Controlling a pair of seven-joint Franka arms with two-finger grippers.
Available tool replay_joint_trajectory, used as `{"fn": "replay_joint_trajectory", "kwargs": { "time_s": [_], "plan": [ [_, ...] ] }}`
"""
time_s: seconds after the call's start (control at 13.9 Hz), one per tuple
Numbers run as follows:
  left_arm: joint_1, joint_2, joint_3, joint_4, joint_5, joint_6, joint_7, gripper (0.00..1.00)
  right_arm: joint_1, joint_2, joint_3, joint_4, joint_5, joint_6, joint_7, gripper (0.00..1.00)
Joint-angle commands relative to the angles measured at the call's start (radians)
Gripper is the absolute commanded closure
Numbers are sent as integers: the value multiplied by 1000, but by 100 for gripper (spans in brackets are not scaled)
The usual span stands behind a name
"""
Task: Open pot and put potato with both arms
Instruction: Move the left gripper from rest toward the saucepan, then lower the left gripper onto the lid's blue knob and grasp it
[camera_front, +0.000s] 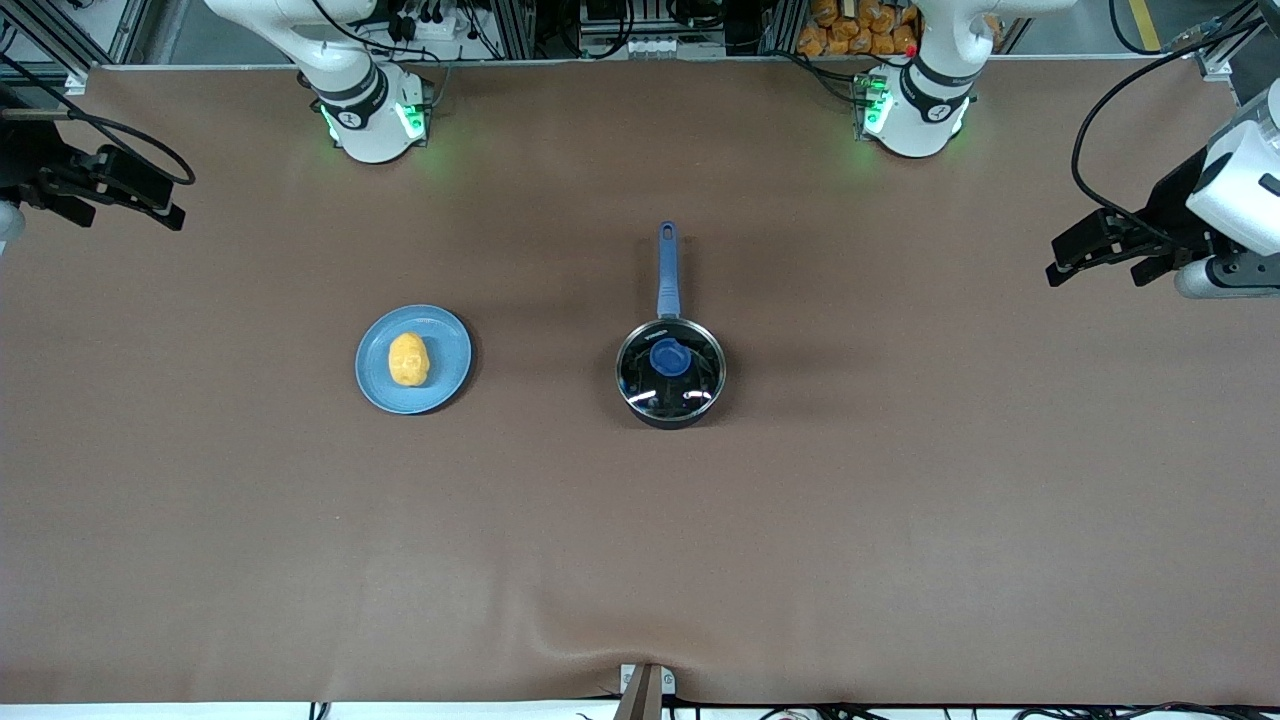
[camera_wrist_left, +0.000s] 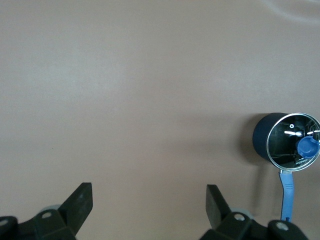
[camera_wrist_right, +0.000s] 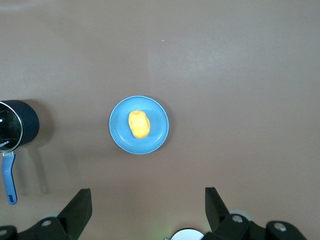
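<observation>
Nothing has been touched yet, and the trouble I would watch for sits with the clear glass lid (camera_front: 670, 368) and its small blue knob (camera_front: 669, 357): a knob that size offers little to pinch, so an off-centre grab could slip, tilt the lid or nudge the small round black saucepan (camera_front: 670, 372) by its long straight blue handle (camera_front: 667, 270), which points toward the robots' bases. The saucepan stands near the middle of the brown table (camera_front: 900, 520), lid on; through the glass I see only dark interior and glare, nothing inside that I can make out. Toward the right arm's end of the table lies a flat light-blue plate (camera_front: 445, 378), and the lumpy yellow-orange potato (camera_front: 408, 359) rests on it, rounded enough to roll or squirt sideways if squeezed unevenly. The left gripper (camera_front: 1100, 262) hangs high over the table top at its own end, jaws spread wide and empty; the right gripper (camera_front: 125, 195) does likewise at the other end.
</observation>
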Motion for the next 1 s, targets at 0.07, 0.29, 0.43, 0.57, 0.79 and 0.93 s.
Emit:
{"fn": "replay_joint_trajectory", "kwargs": {
  "time_s": [0.07, 0.29, 0.43, 0.57, 0.79, 0.93],
  "plan": [
    [-2, 12, -4, 13, 0, -16, 0, 0, -1, -5, -8, -6, 7, -6, -16, 0],
    [-53, 110, -66, 45, -46, 0, -240, 0, -1, -5, -8, -7, 7, -6, -14, 0],
    [-113, 201, -99, 116, -45, 1, -306, 0, 2, -4, -8, -7, 7, -7, -14, 0],
    [-194, 262, -99, 147, -40, 27, -365, 0, 1, -4, -8, -7, 7, -7, -13, 0],
    [-296, 337, -97, 145, -37, 125, -447, 0, 1, -4, -8, -9, 7, -27, -16, 0],
    [-356, 393, -99, 145, -4, 187, -529, 0, -1, -4, -8, -9, 7, -30, -13, 0]
  ]
}}
